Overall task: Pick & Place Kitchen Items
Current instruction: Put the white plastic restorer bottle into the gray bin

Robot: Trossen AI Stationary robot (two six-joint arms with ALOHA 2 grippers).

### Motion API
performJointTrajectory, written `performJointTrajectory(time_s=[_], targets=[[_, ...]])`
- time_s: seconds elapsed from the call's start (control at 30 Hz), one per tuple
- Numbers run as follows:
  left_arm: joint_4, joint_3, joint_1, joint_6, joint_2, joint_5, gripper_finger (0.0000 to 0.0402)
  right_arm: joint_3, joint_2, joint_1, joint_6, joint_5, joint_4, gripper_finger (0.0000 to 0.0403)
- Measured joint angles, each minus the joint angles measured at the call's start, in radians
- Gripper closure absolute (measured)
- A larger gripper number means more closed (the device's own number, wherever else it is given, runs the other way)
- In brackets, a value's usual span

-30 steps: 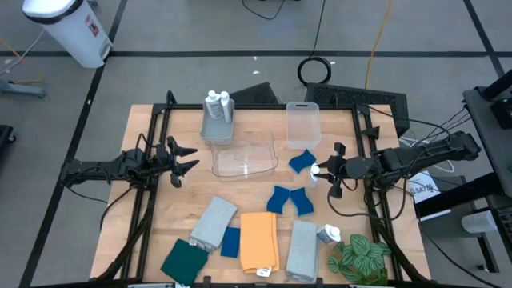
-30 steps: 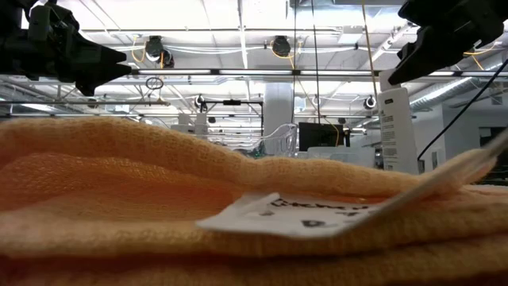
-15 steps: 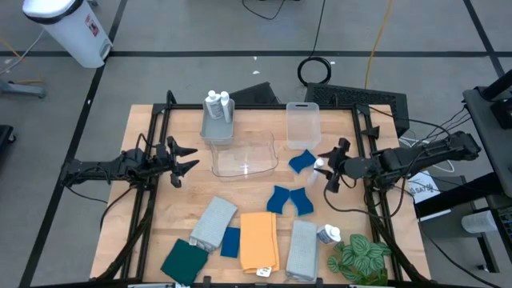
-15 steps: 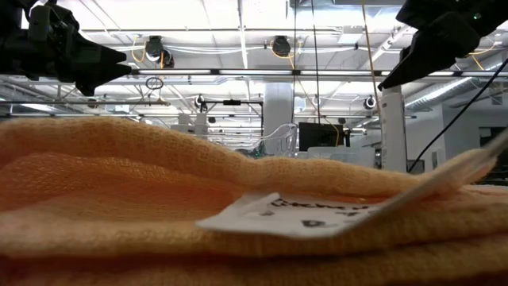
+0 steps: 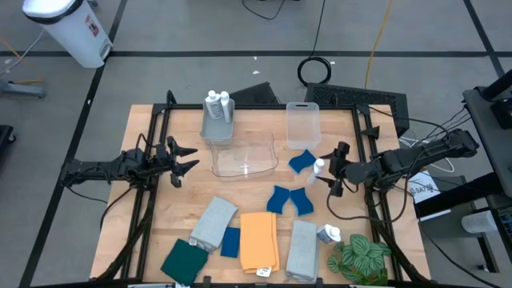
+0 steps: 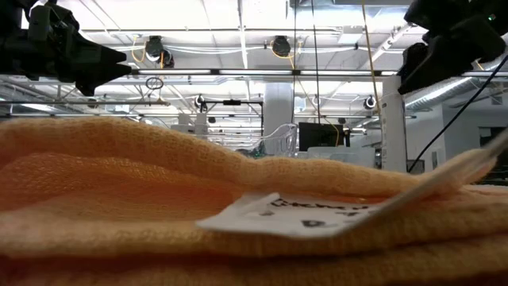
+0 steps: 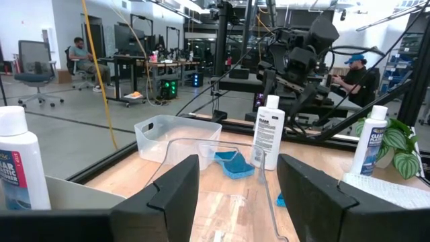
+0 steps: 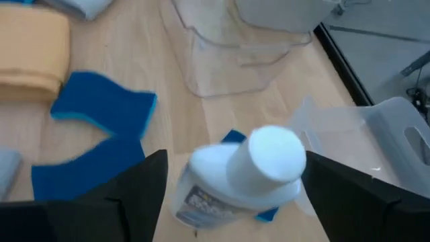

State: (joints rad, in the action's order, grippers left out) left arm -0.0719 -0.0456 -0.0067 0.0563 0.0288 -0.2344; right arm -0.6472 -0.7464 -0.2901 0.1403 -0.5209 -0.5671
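Observation:
A small white bottle (image 5: 319, 167) stands upright on the table beside a blue sponge (image 5: 300, 162). It also shows in the left wrist view (image 7: 267, 131). My right gripper (image 5: 332, 170) is open. Its fingers (image 8: 134, 195) stand wide on either side of the bottle's cap (image 8: 272, 160) without touching it. Two more bottles (image 5: 218, 104) stand in the grey bin (image 5: 216, 130). Another bottle (image 5: 328, 234) stands by the plant. My left gripper (image 5: 182, 160) waits open at the table's left.
Two clear bins (image 5: 244, 157) (image 5: 303, 124) sit at the table's middle and far side. Two blue sponges (image 5: 291, 200) lie nearer. Grey (image 5: 214, 222), orange (image 5: 258, 240), grey (image 5: 302, 248), blue (image 5: 230, 242) and dark green (image 5: 184, 260) cloths line the near edge. A leafy plant (image 5: 358, 256) stands at the near right.
My right gripper has opened and let go of the white bottle. The bottle was tilted in the hold and now stands upright on the table by the blue sponge. The gripper has drawn back slightly toward the table's right edge.

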Motion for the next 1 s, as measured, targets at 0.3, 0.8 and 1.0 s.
performJointTrajectory(time_s=[0.3, 0.8, 1.0], targets=[[0.0, 0.0, 0.0, 0.0, 0.0, 0.0, 0.0195, 0.0, 0.0, 0.0, 0.057, 0.001, -0.094, 0.0096], [0.0, 0.0, 0.0, 0.0, 0.0, 0.0, 0.0194, 0.17, -0.031, 0.01, 0.037, -0.007, 0.079, 0.0105], [0.0, 0.0, 0.0, 0.0, 0.0, 0.0, 0.0194, 0.295, -0.031, 0.01, 0.006, -0.007, 0.359, 0.0104]])
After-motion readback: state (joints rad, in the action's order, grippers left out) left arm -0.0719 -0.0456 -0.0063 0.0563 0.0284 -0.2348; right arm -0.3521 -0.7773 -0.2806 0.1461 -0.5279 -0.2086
